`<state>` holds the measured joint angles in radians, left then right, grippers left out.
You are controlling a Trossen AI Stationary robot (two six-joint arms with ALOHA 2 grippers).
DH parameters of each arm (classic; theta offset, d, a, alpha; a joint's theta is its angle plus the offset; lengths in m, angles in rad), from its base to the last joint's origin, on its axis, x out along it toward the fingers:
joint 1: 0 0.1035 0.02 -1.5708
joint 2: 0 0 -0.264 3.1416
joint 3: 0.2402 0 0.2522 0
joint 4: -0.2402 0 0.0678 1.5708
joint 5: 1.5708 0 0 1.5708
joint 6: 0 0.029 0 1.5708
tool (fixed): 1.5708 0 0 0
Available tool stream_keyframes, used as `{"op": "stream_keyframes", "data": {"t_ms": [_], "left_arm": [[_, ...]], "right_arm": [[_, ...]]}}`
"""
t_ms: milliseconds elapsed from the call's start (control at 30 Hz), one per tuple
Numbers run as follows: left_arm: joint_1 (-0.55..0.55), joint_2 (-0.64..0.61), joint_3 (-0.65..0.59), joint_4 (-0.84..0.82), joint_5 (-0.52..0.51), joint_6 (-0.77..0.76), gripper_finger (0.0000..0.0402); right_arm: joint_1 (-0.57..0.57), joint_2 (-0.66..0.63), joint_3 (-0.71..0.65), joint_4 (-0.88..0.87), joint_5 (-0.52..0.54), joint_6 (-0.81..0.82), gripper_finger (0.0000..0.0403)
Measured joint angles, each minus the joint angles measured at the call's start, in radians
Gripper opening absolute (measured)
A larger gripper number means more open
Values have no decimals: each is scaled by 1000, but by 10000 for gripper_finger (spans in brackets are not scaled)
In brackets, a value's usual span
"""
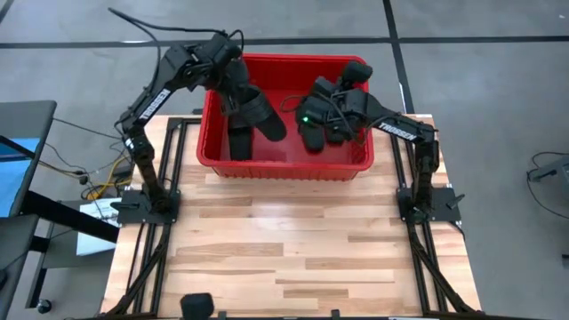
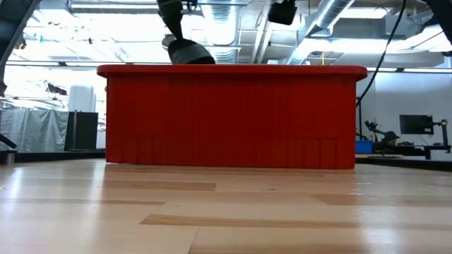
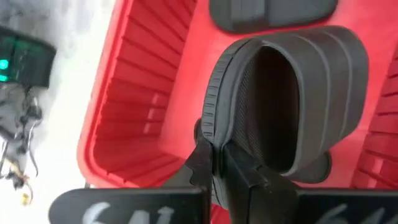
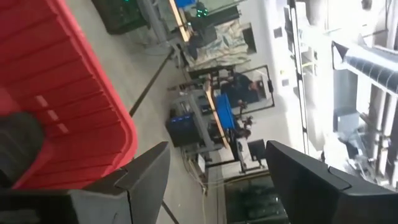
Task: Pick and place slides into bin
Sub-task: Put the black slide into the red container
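The red bin (image 1: 284, 164) stands on the far half of the wooden table, and it fills the low view (image 2: 233, 116). My left gripper (image 1: 238, 93) is over the bin's left part, shut on a black slide (image 1: 258, 116), which is large in the left wrist view (image 3: 292, 93). The slide's top shows just above the rim in the low view (image 2: 189, 52). My right gripper (image 4: 214, 180) is open and empty, above the bin's far right part (image 1: 354, 76). A second slide (image 3: 267, 12) lies in the bin. Another dark slide (image 4: 18, 146) shows inside the bin wall. My left gripper pinches the slide's side edge, where the wide strap meets the sole (image 3: 210, 134), between its two fingers (image 3: 242, 177). The fingers come from above, slanting down toward the bin. The slide hangs below them, strap opening toward the wrist camera, reaching down inside the bin walls.
The bin's thick rim (image 2: 233, 70) and tall ribbed walls stand below both grippers. Bare wooden table (image 1: 284, 249) spreads from the bin to the near edge, between the two arm bases. Beyond the table are grey floor, desks and monitors (image 2: 415, 125).
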<state>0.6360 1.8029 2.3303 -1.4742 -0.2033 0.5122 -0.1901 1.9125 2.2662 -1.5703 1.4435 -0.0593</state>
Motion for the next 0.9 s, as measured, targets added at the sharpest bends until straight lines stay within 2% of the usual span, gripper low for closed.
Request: {"op": "stream_keyframes", "data": {"t_ms": [433,633,767,900], "left_arm": [[72,92,14,-54,116,99,2],[76,151,14,-55,115,155,2],[71,181,13,-63,77,188,1],[68,199,4,-40,95,239,0]], "right_arm": [[-29,-22,1,8,-2,-55,260],[-26,-22,1,7,-2,-56,260],[-26,-22,1,4,-3,-55,260],[-27,-22,1,4,-3,-55,260]]}}
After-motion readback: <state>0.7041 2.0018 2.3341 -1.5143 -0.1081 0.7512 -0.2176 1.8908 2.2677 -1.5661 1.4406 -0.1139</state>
